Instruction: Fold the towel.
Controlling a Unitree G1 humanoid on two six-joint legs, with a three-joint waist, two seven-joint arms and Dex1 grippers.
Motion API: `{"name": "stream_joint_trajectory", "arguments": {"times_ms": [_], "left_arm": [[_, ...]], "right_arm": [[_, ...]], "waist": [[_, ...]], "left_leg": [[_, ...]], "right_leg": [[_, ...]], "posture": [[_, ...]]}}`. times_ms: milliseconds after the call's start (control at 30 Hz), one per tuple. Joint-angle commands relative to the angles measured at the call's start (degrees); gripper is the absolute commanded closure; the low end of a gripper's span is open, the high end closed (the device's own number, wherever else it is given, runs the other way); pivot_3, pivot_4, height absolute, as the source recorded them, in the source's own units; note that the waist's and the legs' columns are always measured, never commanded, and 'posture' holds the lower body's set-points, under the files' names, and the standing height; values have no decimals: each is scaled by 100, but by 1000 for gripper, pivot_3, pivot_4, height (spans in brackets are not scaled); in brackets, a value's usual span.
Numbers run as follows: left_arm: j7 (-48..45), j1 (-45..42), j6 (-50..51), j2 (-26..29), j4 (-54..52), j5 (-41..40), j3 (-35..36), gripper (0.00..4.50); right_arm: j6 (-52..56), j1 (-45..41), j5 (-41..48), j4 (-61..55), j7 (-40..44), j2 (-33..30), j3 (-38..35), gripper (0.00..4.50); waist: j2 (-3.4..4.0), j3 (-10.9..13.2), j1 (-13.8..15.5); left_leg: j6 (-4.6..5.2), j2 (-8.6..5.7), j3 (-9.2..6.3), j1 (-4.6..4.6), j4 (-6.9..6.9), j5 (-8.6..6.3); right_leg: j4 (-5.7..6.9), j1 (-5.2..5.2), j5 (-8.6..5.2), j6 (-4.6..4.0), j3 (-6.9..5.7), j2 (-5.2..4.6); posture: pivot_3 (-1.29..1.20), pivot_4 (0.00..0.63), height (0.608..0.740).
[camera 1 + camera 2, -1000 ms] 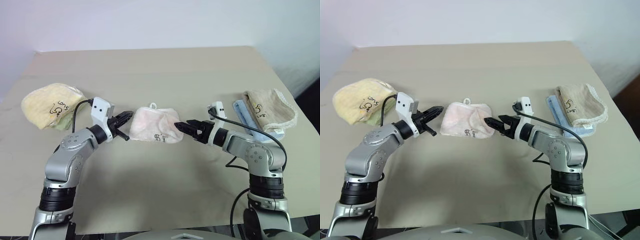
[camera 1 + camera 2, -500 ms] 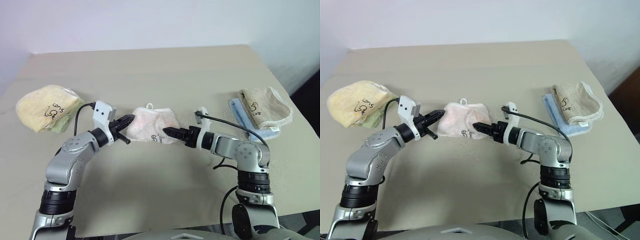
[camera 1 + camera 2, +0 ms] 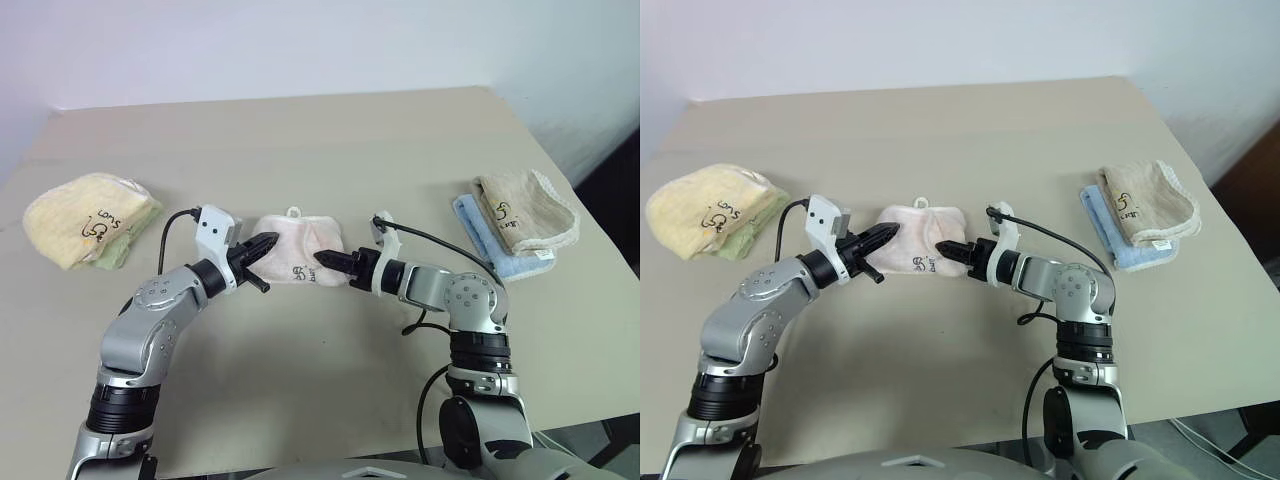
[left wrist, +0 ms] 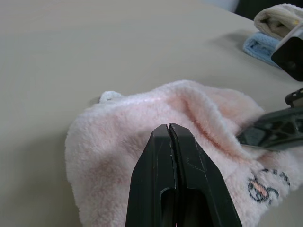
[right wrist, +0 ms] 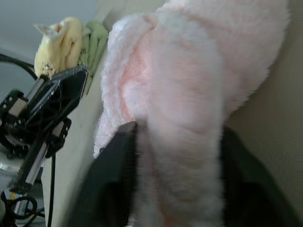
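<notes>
- The right gripper (image 3: 322, 259) is being carried toward the robot's left — from the right edge of the towel (image 3: 296, 248) onto its front right part.
- Its fingers (image 5: 113, 189), spread wide a second ago, are being closed around a ridge of the pink cloth, which now sits between them.
- The towel's right side is being bunched inward — the heap is looking narrower than before.
- The whole view is being shifted, a camera move.

Head stereo overhead; wrist cams close-up
</notes>
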Motion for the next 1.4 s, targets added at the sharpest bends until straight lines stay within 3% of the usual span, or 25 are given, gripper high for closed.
{"name": "stream_joint_trajectory", "arguments": {"times_ms": [33,100,333,500,633,800,1000,1133,1400], "left_arm": [[30,31,-45,33,-249,-29,96,4500],[46,42,-37,29,-274,-39,95,4500],[47,41,-31,45,-273,-64,138,4500],[24,-7,-52,42,-217,-54,123,4500],[-43,-23,-98,52,-141,-32,86,4500],[-151,-104,-169,31,22,-2,16,4500],[-269,-240,-262,-37,224,78,-160,4500],[-304,-330,-261,-32,294,100,-208,4500],[-292,-281,-223,-76,225,144,-307,4500]], "right_arm": [[61,-150,282,-174,-48,42,-217,3964],[85,-174,378,-220,-100,48,-306,4478],[-45,-410,985,-574,-435,-33,-1047,4478],[-595,-797,1368,-617,-995,-709,-2078,4478],[-923,-990,1605,-599,-1496,-1732,-2962,4478],[-950,-600,1778,-469,-2377,-2584,-3884,4478],[-712,347,2087,-752,-3397,-2299,-4072,4478],[-715,522,2362,-783,-3800,-2200,-4014,3421],[-1268,691,2666,-1130,-3811,-2244,-3889,803]], "waist": [[0,0,1],[0,0,1],[1,0,7],[1,1,45],[3,2,46],[0,1,134],[5,-3,118],[9,-2,108],[9,-2,138]], "left_leg": [[0,0,0,-1,0,0],[0,0,0,-2,0,0],[0,-1,0,-39,4,0],[0,-8,0,-73,8,3],[5,-9,2,-77,7,-1],[7,-6,4,-75,8,0],[10,2,12,-68,19,1],[12,2,17,-66,25,3],[14,2,16,-69,25,2]], "right_leg": [[0,0,0,0,0,0],[-1,-2,0,0,0,0],[3,-40,1,1,0,-1],[5,-72,2,0,-1,-3],[-3,-70,2,0,-1,-4],[-8,-64,2,0,-2,-3],[-9,-51,1,1,2,-1],[-4,-50,1,1,7,1],[-8,-50,1,3,5,3]], "posture": [[0,150,728],[0,150,728],[0,150,728],[0,150,728],[0,150,728],[0,150,728],[0,150,728],[0,150,728],[0,150,728]]}}
